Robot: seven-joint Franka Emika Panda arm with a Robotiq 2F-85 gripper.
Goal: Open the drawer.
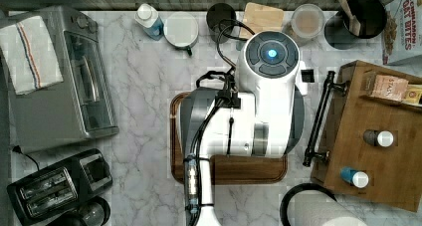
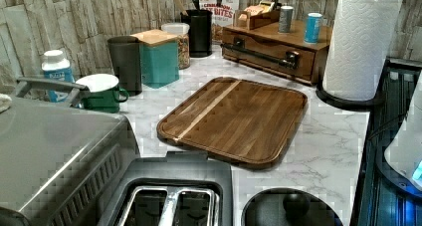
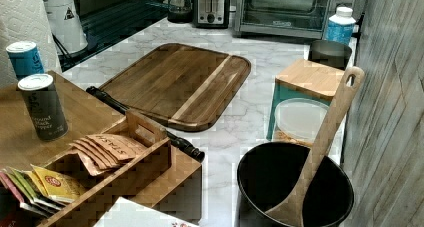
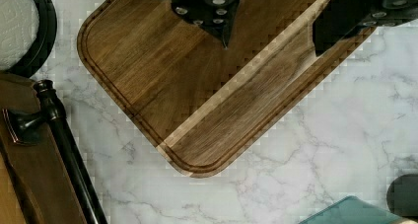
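- The worktop (image 4: 345, 120) below the jaws is smooth, glossy white marble with grey veins.
- The cutting board (image 4: 197, 86) under the jaws is dark, satin wood.
- The drawer (image 4: 29, 184) is matt brown wood; its handle (image 4: 69, 150) is black metal.

Marble counter (image 2: 328, 141) (cutting board (image 2: 239, 117) atop)

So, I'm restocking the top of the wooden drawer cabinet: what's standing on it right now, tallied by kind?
Shakers: 2, the grey shaker and the blue shaker
Wooden tea-bag rack: 1
Total: 3 on the cabinet top
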